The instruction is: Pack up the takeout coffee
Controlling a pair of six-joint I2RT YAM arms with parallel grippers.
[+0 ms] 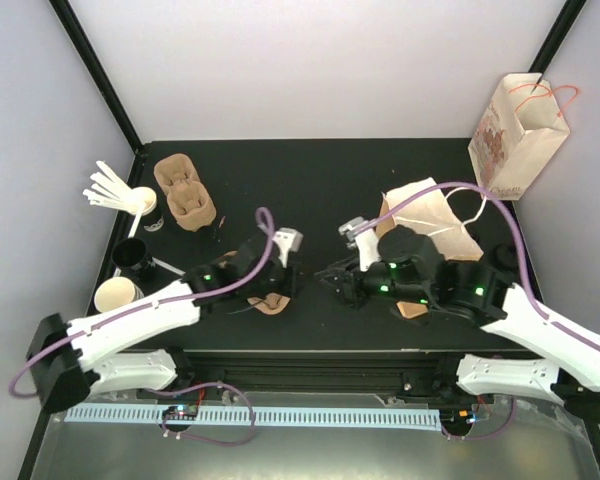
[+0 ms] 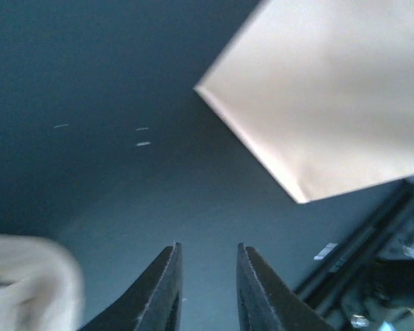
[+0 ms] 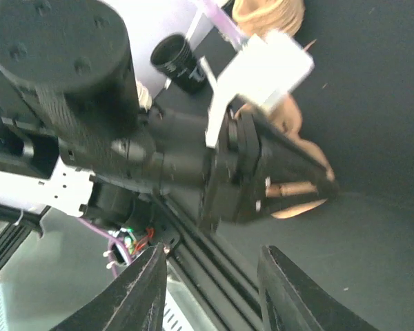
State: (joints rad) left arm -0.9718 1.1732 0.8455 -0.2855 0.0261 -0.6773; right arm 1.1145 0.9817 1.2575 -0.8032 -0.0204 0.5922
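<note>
The cream paper cup [image 1: 117, 296] stands upright and open at the table's left edge, beside my left arm. A black round cup-like piece [image 1: 132, 253] stands just behind it and also shows in the right wrist view [image 3: 179, 62]. My left gripper [image 1: 288, 283] hovers low over the table's middle front, its jaws a little apart and empty [image 2: 208, 247]. My right gripper [image 1: 325, 272] faces it from the right, jaws wide apart and empty [image 3: 214, 249]. Both grippers are far from the cup.
A brown paper bag [image 1: 425, 215] with white handles lies flat at centre right; its corner shows in the left wrist view [image 2: 331, 96]. A printed bag [image 1: 515, 135] stands far right. A cardboard carrier [image 1: 185, 192] and a cup of white stirrers [image 1: 105, 185] sit far left. A tan piece [image 1: 270, 303] lies under my left gripper.
</note>
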